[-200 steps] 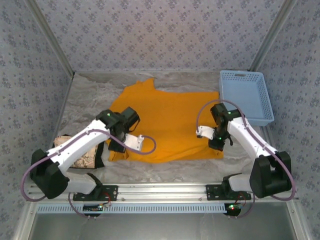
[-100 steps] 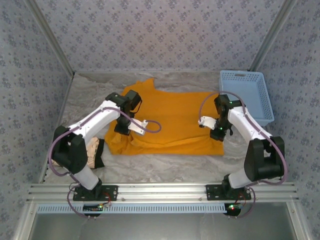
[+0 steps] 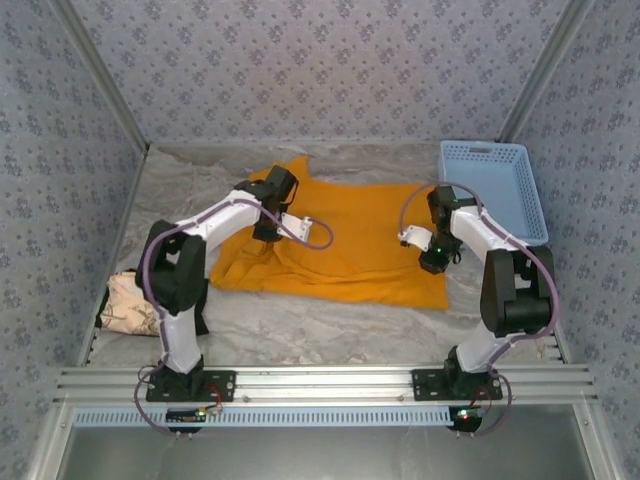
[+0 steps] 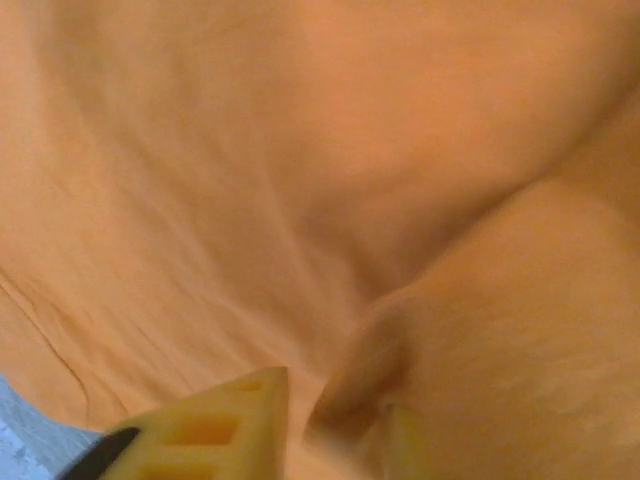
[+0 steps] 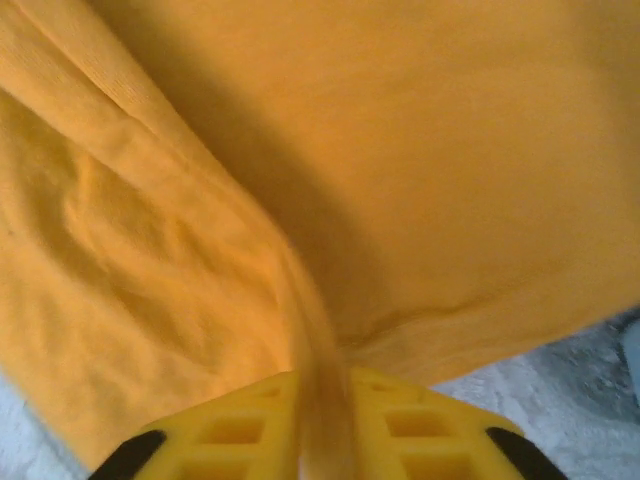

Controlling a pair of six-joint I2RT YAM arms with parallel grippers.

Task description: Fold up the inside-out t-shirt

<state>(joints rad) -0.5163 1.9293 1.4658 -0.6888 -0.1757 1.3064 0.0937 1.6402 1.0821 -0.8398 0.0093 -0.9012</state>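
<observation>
Grey patterned wallpaper closes in a marbled counter (image 3: 300, 335), seen from above. Across its middle lies the inside-out t-shirt (image 3: 350, 235), orange-yellow, flat on its far side, with its near edge rumpled into a doubled ridge (one sleeve pokes out toward the back wall). The left fingers (image 3: 265, 237) are down on the shirt's left part and the right fingers (image 3: 432, 265) are near its right edge; from this height I cannot tell how either pair stands. A blue basket (image 3: 495, 190) sits at the far right, just beside the shirt. A beige cloth (image 3: 130, 300) lies crumpled at the near left, apart from the shirt.

On the left wrist camera, which is rather blurred, the yellow left fingers (image 4: 230, 420) show at the bottom edge. A soft hump of the t-shirt (image 4: 250, 150) is bunched up between them, and they are part open and opening, letting go of that fabric. A sliver of pale counter (image 4: 12, 430) shows in the lower left corner.

On the right wrist camera, the right fingers (image 5: 260, 415) stand almost together and pinch a thin upright fold of the t-shirt (image 5: 400, 150). The shirt's hem runs off to the right, and beyond it lies bare counter (image 5: 590, 370).
</observation>
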